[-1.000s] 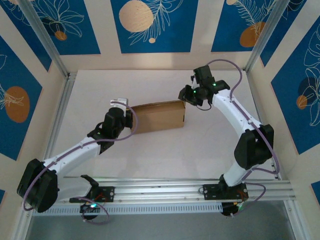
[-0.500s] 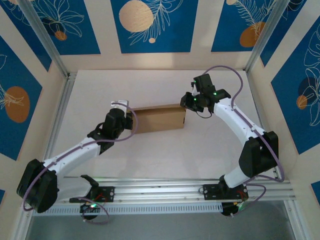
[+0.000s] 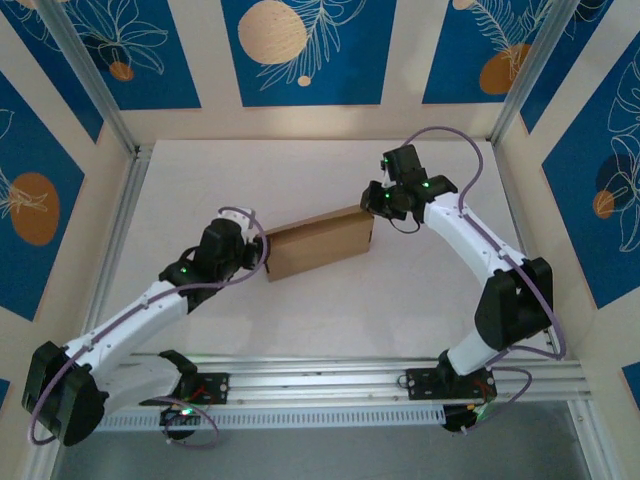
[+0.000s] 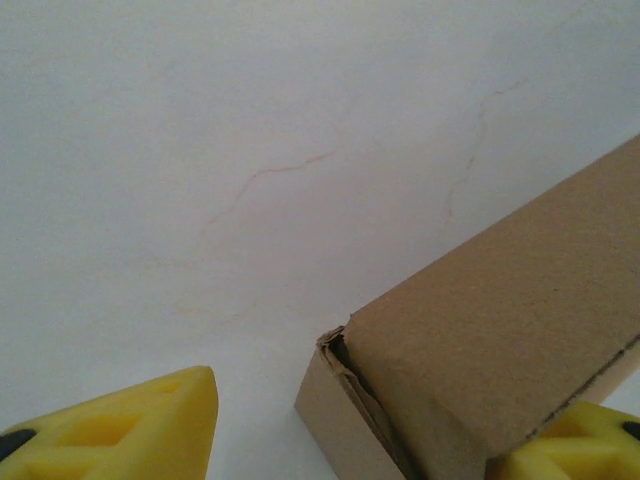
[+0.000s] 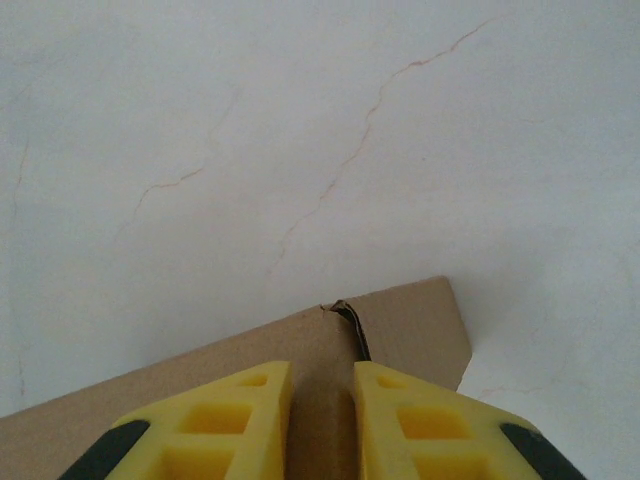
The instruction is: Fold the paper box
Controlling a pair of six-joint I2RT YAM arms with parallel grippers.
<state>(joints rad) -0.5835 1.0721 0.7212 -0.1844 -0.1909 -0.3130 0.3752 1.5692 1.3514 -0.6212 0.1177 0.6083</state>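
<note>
From above, we see the box (image 3: 320, 243) lying on the table (image 3: 330, 320) between the two grippers. The left gripper (image 3: 258, 252) is at one short end. The right gripper (image 3: 374, 204) is at the far corner of the other end. We think they sit like this so one can steady the box while the other works on its end. The box is plain brown and looks open along the top.

In the left wrist view, the left gripper (image 4: 380, 400) is part open and holds nothing. One yellow finger (image 4: 130, 430) has bare table in front of it. The box end sits between the fingers, close to the other finger. We think the gap is there so the fingers can go round that end. The corner here is not neat. The end wall gapes a little, and a crumpled edge peeks out of the slit.

In the right wrist view, the right gripper (image 5: 322, 372) has its fingers close together, with a thin gap. Brown card shows in the gap, and the box corner lies just ahead of the tips. We cannot tell if the fingers nip the card or just rest above it. We think they are there to push that corner down. A small dark slit ahead of the tips looks like a tab not fully in.
</note>
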